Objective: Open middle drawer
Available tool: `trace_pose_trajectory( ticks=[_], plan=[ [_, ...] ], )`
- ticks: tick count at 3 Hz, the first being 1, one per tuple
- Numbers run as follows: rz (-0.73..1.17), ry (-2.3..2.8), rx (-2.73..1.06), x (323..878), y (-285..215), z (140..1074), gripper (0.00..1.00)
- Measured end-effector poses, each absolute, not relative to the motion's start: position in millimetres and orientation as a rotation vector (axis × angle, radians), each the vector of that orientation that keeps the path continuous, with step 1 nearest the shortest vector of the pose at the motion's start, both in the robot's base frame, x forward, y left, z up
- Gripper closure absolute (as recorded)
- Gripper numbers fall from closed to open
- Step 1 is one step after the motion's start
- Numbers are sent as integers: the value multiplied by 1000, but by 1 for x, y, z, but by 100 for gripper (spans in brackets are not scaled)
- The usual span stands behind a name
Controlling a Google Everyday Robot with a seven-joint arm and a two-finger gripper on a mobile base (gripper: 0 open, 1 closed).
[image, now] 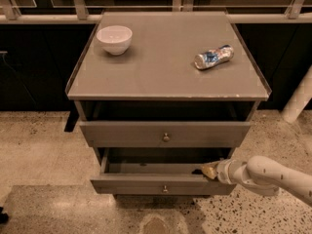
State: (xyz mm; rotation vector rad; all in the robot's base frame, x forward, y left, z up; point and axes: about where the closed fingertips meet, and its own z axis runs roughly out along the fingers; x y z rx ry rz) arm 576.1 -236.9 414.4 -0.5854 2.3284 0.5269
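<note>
Nearest, at the lower right of the frame, the white arm reaches in from the right. Its end effector sits at the top edge of the middle drawer, toward that drawer's right end and just behind its front. Whether the end effector is spread or pressed together cannot be told.

The middle drawer is low in the frame, centre, and stands partly out, with a dark strip of its inside showing. Its front is flat and grey, with one small round metal knob at centre.

Because the contact is off to the right, the pull probably ought to run straight toward the bottom of the frame, slowly and level. A sideways tug there could skew and jam the drawer.

Above it is the upper drawer, grey like the first. Farther back, the counter carries a white bowl at upper left and a crushed can at upper right, well apart.
</note>
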Motion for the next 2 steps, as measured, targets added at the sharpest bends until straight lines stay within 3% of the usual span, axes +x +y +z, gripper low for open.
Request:
trace_pose_trajectory(
  ticks=[2],
  plan=[
    [613,2335,-566,521,-229,415,100]
  ],
)
